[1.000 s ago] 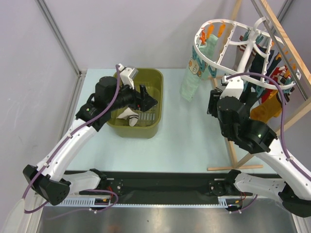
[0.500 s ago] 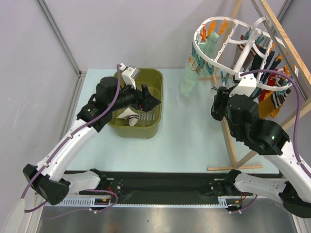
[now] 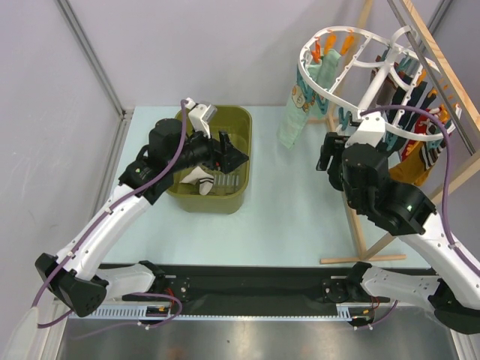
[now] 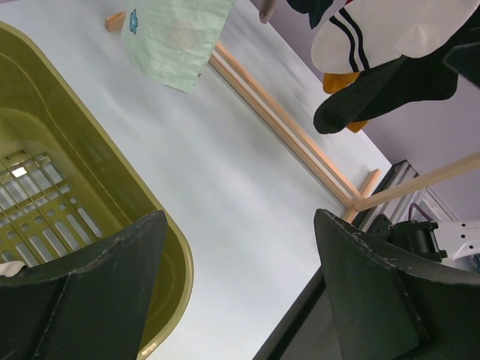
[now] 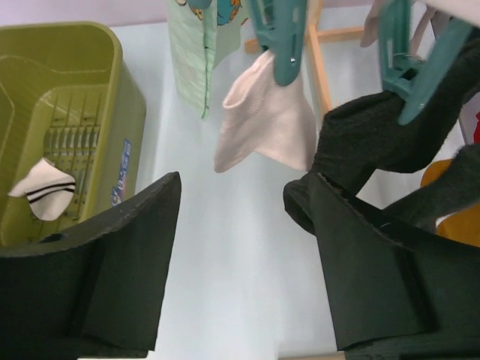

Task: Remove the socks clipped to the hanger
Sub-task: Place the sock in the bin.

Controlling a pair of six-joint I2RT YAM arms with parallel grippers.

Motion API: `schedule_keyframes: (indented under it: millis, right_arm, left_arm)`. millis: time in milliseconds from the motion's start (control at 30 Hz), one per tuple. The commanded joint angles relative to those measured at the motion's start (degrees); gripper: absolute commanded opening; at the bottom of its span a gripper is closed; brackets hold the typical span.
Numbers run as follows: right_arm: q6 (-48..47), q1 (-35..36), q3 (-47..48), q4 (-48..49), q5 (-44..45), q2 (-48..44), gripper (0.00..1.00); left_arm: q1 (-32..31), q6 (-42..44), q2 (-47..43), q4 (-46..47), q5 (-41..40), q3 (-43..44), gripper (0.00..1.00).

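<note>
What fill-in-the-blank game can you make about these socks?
The striped sock lies inside the green ____. The pale pink sock hangs from a ____ peg. The left fingers stand wide ____.
Missing words: tub, teal, open.

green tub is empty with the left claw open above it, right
Not quite. The green tub is not empty: a white sock with black stripes lies on its slatted floor, as the right wrist view shows. The left claw is open above it, as you say.
</note>
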Motion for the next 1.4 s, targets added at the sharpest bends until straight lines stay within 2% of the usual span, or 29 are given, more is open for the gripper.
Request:
schedule_keyframes:
  millis: [0,100,433,700,900,1100,1133,1200,1233,1367]
  right_arm:
    - [-2.4,-0.1,-1.5,5.6,1.2,1.5,0.75]
    - [-4.3,-0.1,-2.7,6.5,4.2,3.6,0.79]
    - [-12.6,-0.3,-10.0,16.7,14.5,6.9,0.78]
    - [-21.9,-3.3,-15.8,28.2,13.2,6.9,0.75]
    - [-24.8,-4.9,-18.2,32.5,8.0,7.2,0.59]
    - [-26.5,-5.5,-21.2,36.4,4.4,6.6,0.34]
    - [-26.1,-5.6,-21.1,35.8,3.2,6.0,0.23]
    - [-24.7,-5.8,-20.9,34.7,1.5,5.1,0.10]
    - [-24.2,-5.8,-20.7,33.2,-0.1,3.9,0.00]
    - [-20.6,-5.8,-19.7,30.7,-4.2,0.3,0.00]
  left_arm:
    - [-0.5,-0.8,-1.0,1.9,1.2,2.6,0.86]
    - [-0.6,-0.5,-1.0,1.6,1.1,2.7,0.86]
    - [-0.6,0.1,-1.0,1.0,0.6,3.2,0.86]
    - [-0.6,0.2,-0.2,0.9,0.9,4.0,0.86]
    - [-0.7,0.2,0.4,1.0,1.0,4.6,0.85]
    - [-0.7,-0.8,1.9,1.4,1.8,7.1,0.84]
    - [-0.8,-1.0,2.1,1.4,1.9,7.6,0.84]
    - [-0.8,-2.0,3.4,1.8,1.8,9.8,0.84]
    - [-0.7,-2.0,4.1,1.2,1.2,11.2,0.83]
    - [-0.7,-1.2,10.8,-3.7,-0.9,25.1,0.81]
